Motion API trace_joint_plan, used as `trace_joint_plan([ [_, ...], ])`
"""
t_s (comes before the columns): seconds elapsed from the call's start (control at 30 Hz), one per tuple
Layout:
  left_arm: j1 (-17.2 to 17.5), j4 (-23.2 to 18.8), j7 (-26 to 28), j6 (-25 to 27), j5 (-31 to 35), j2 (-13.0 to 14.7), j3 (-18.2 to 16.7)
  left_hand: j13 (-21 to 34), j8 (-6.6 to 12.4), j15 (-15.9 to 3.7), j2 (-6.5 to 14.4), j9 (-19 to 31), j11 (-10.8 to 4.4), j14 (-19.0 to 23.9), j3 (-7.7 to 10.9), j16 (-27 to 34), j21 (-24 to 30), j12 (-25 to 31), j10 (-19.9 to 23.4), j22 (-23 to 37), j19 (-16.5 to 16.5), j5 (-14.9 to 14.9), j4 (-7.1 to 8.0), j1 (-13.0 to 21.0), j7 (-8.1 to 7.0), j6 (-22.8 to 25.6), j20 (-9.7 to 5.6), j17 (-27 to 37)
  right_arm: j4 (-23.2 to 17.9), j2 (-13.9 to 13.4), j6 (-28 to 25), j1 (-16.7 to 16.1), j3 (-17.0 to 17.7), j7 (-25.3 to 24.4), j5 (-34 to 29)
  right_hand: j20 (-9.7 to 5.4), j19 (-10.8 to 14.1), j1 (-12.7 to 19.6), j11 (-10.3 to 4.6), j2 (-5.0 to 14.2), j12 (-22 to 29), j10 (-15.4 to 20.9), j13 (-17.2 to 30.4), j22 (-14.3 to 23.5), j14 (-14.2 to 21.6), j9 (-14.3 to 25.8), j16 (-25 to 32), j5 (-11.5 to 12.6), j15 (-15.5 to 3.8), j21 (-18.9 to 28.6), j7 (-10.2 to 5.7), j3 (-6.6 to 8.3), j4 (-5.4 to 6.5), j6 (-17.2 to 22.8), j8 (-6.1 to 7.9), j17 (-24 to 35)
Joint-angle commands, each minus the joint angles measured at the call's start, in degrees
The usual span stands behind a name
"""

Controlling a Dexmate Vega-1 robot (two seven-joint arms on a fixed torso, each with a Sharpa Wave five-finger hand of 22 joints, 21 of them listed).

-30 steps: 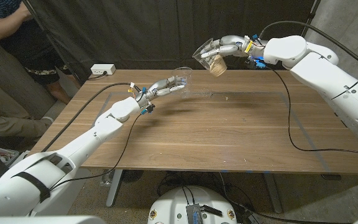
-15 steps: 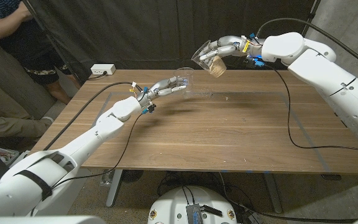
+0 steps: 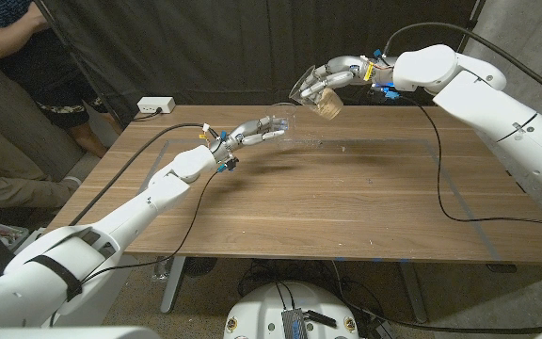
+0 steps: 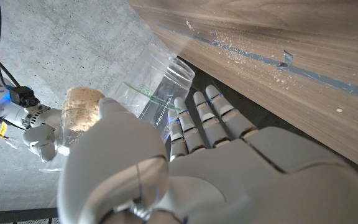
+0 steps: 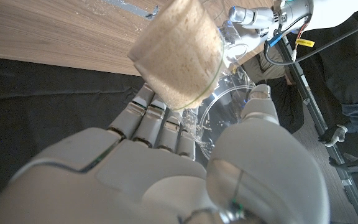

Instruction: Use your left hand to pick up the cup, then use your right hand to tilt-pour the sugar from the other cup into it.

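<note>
Your left hand (image 3: 252, 131) holds the empty clear cup (image 3: 282, 117) above the far side of the bench (image 3: 346, 198), its mouth facing up toward the right. Your right hand (image 3: 332, 75) grips the sugar cup (image 3: 316, 92) higher and to the right of it, tilted with the rim pointing up-left above the empty cup. The two rims look near but apart, so the sugar cup's mouth probably needs to come over the left one before tipping further. Loose grains already lie on the bench.
</note>
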Motion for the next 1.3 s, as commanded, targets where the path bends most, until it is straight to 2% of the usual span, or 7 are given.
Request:
trace_joint_plan([
  [0.03,0.4,-0.8,-0.6,0.1,-0.4,0.1,0.2,0.3,0.31,-6.34,-0.1,0.1,-0.07,0.3,-0.2,-0.3,-0.1,0.3,0.5,0.2,-0.1,-0.2,0.32,0.5,0.08,0.4,-0.24,0.2,0.4,0.3,-0.2,1.1,-0.9,2.6,-2.7,-3.89,-0.2,0.1,-0.16,0.48,0.3,0.6,0.2,0.1,0.6,0.1,-0.1,0.2,-9.53,-0.2,-0.26,2.17,1.87,0.5,0.07,0.2],
  [0.43,1.0,-2.2,-1.2,0.5,-0.7,0.7,0.3,0.3,0.35,-6.32,-0.1,0.1,-0.08,0.3,-0.23,-0.3,-0.1,0.3,0.5,0.2,-0.1,-0.3,0.41,0.5,0.08,0.5,-0.22,0.2,1.7,0.8,0.9,2.3,-2.0,5.1,-5.1,-3.92,-0.2,0.2,0.01,0.5,0.3,0.8,0.2,0.1,0.7,0.2,-0.2,0.2,-9.55,-0.2,-0.33,2.26,1.87,0.6,0.03,0.2],
  [0.97,1.4,-3.4,-0.8,0.8,-0.5,1.1,0.4,0.4,0.36,-6.27,-0.2,0.1,-0.2,0.3,-0.24,-0.3,-0.1,0.3,0.5,0.2,-0.1,-0.3,0.47,0.6,0.11,0.4,-0.2,0.3,1.2,0.8,2.2,4.6,-4.5,9.8,-11.4,-3.95,-0.2,0.2,-0.46,0.57,0.1,0.9,0.2,0.1,0.9,0.3,-0.2,0.2,-9.55,-0.2,-0.4,2.4,1.87,0.8,-0.05,0.2],
  [1.3,1.7,-4.8,-0.4,1.5,0.0,1.8,0.4,0.4,0.4,-6.32,-0.2,0.1,-0.11,0.4,-0.24,-0.3,-0.1,0.3,0.5,0.3,-0.1,-0.3,0.5,0.6,0.04,0.5,-0.25,0.3,1.8,1.5,3.5,5.3,-4.8,12.3,-13.0,-3.97,-0.1,0.2,-0.25,0.57,0.1,1.0,0.2,0.1,1.0,0.4,-0.2,0.2,-9.57,-0.3,-0.4,2.45,1.88,0.9,-0.11,0.3],
])
